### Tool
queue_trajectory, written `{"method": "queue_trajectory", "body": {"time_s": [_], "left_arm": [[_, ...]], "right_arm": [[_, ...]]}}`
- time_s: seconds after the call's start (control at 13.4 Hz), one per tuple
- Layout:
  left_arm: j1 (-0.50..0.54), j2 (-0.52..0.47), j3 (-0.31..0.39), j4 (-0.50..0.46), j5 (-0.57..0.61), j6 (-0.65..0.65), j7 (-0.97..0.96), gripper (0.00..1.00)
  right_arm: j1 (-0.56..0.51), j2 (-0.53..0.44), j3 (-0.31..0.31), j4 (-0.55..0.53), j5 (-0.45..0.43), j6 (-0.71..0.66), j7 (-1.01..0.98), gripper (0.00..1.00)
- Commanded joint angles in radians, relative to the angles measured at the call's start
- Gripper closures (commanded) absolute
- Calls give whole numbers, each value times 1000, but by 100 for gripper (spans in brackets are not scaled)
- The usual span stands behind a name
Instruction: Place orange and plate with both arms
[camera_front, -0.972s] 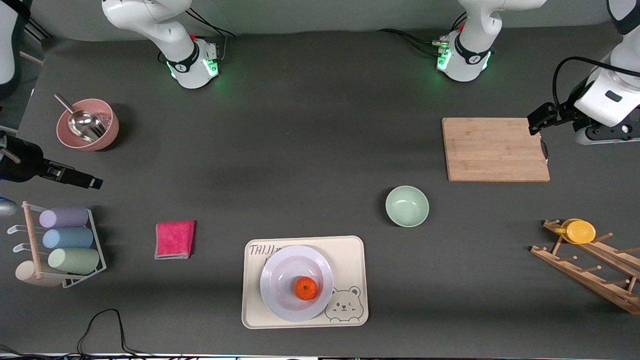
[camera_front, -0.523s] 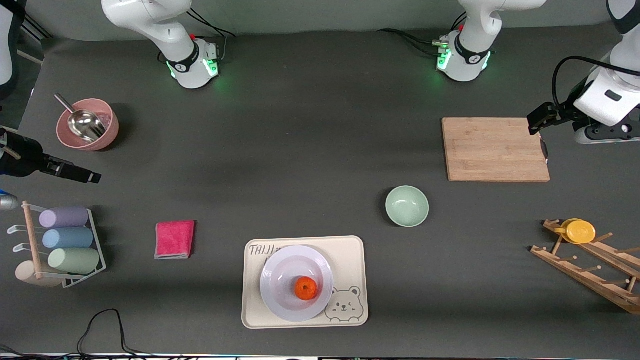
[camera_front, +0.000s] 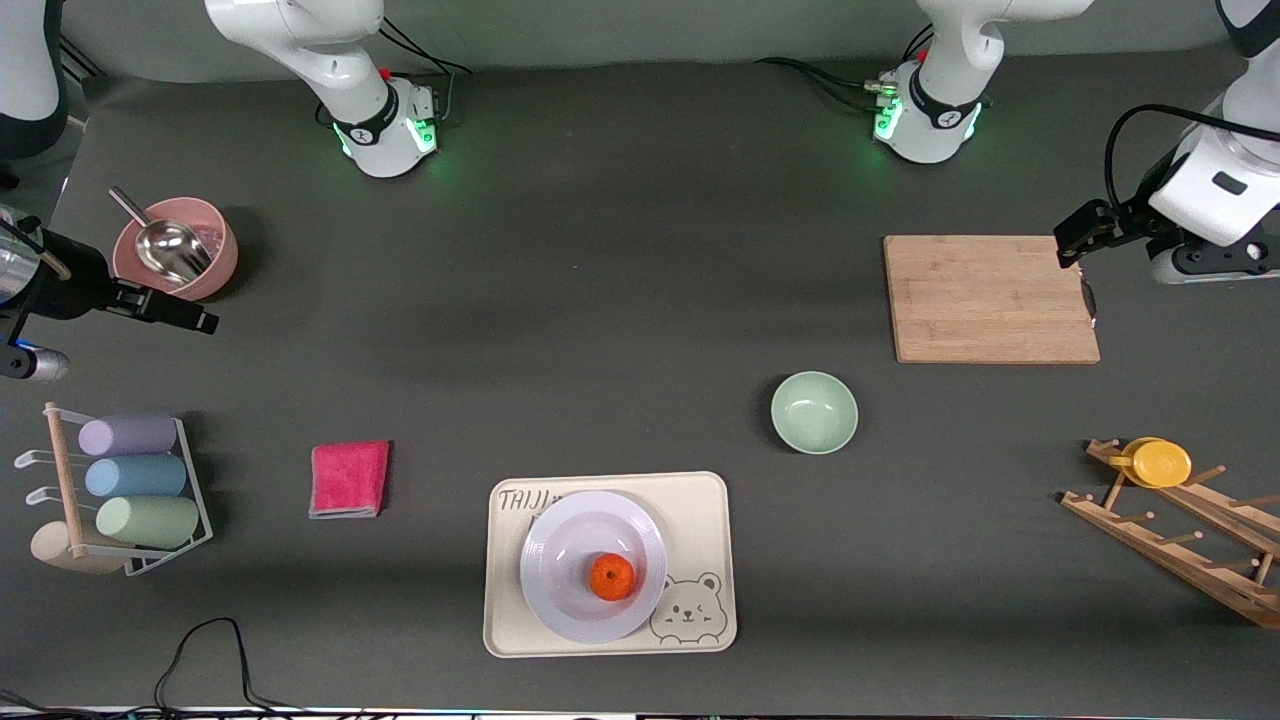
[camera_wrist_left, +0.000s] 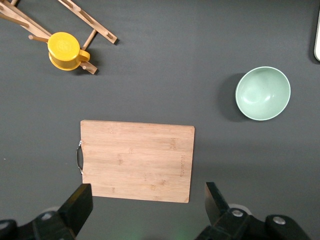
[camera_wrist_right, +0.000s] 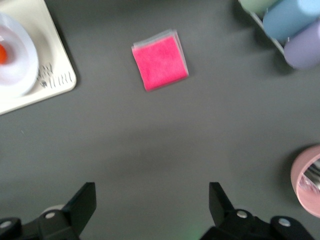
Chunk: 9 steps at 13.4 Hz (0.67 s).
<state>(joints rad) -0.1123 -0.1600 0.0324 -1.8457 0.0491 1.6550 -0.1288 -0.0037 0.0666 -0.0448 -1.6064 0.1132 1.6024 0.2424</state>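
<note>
On plate (camera_front: 592, 566): orange (camera_front: 612, 577), unmoved; right claw (camera_front: 190, 318) shifted toward pink bowl (camera_front: 176, 249); both claws wide.

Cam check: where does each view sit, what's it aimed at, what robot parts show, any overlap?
Front: high, facing the robots; shows table, both bases, left gripper over the board, right gripper beside the pink bowl.
Left wrist: looks down at board, green bowl; own open fingers show.
Right wrist: looks down at pink cloth, plate; own open fingers show.
Wrist views share only the tray.
</note>
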Motion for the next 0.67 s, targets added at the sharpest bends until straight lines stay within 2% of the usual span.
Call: {"method": "queue_trajectory", "body": {"time_s": [0.0, 0.15, 0.6], "left_arm": [[-12, -4, 6, 19, -8, -26, -17, 0], [-10, -4, 6, 20, -9, -24, -15, 0], [-12, -4, 6, 37, -8, -58, -12, 0]], "right_arm": [[-30, -59, 17, -52, -17, 99, 35, 0], [-29, -89, 13, -82, -18, 91, 28, 0], [-21, -85, 10, -86, -26, 54, 26, 0]]}}
